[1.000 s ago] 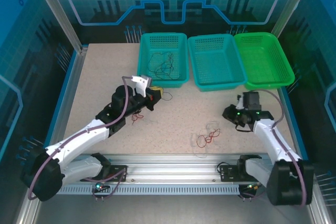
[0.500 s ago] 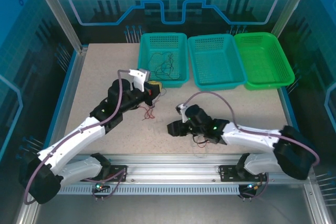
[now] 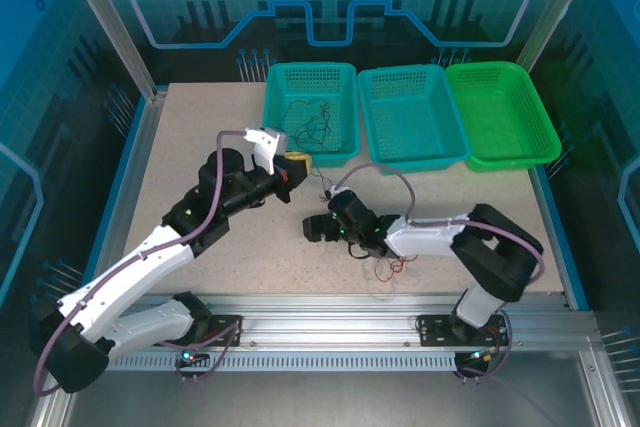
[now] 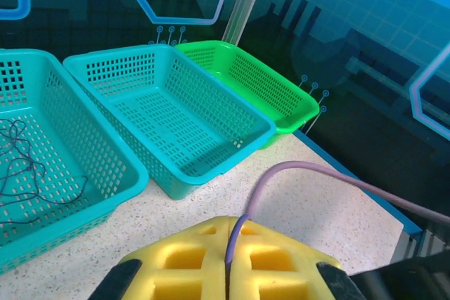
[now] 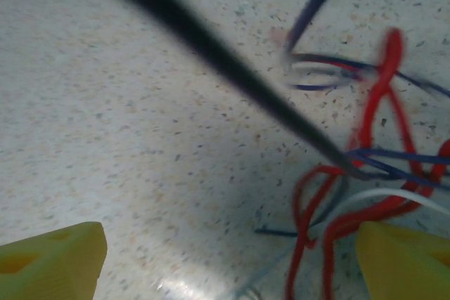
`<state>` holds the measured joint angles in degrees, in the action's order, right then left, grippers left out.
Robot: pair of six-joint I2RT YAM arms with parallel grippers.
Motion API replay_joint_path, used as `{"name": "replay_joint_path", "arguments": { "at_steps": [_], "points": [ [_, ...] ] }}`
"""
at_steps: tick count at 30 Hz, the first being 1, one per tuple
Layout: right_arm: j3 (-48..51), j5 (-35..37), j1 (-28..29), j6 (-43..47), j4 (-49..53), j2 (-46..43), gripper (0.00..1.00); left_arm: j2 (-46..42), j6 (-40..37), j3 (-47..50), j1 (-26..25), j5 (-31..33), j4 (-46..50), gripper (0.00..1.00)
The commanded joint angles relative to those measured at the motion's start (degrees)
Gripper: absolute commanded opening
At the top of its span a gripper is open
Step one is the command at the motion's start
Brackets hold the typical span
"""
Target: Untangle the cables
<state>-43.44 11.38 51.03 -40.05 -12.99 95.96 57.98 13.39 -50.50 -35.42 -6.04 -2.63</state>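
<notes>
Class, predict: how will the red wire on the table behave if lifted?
Probably floppy: the red wire lies in loose curls. Likely light, being thin. It may drag the blue wire crossing it.

Cool, blue-tinted light falls evenly from above; the desk is bright, with soft shadows beside the arms. The right wrist view is close and blurred: the cables smear, a dark strand crosses out of focus, pale glare sits low

Cables lie on the table and in the leftmost basket.
</notes>
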Motion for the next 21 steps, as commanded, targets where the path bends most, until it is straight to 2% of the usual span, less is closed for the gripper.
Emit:
{"name": "replay_joint_path", "arguments": {
  "at_steps": [1,4,9,10,13,16,18,21],
  "points": [
    [-3.1,3.3,-0.1,-2.4,1.1,4.0,0.87,-0.6,-1.3,-2.7,-0.4,0.4,0.8,0.0],
    [-3.3,6.7,-0.3,-5.4,2.0,6.0,0.8,-1.7,-1.9,-2.8,-0.5,1.3,1.8,0.0],
    [-3.5,4.7,-2.2,-3.9,-0.1,7.6,0.56,-2.9,-3.1,-2.7,-0.5,1.7,3.0,0.0],
    [-3.5,3.9,-2.6,-3.3,-0.7,7.7,0.5,-3.1,-3.2,-2.5,-0.5,1.8,3.0,0.0],
    [-3.6,0.4,-3.8,-1.2,-1.7,8.1,0.23,-3.5,-3.8,-2.1,-0.5,3.2,3.5,0.0],
    [-3.1,0.5,-4.4,-0.2,1.2,6.5,0.01,-4.3,-4.7,-2.2,-0.3,7.2,5.9,0.0],
    [-1.2,2.2,-5.1,-0.2,3.3,3.7,0.0,-4.8,-5.0,-2.9,1.2,11.8,9.7,0.0],
    [4.3,3.2,-8.4,-1.5,4.6,-3.3,0.0,-5.8,-3.2,-2.8,8.9,14.1,14.1,0.0]
  ]
}}
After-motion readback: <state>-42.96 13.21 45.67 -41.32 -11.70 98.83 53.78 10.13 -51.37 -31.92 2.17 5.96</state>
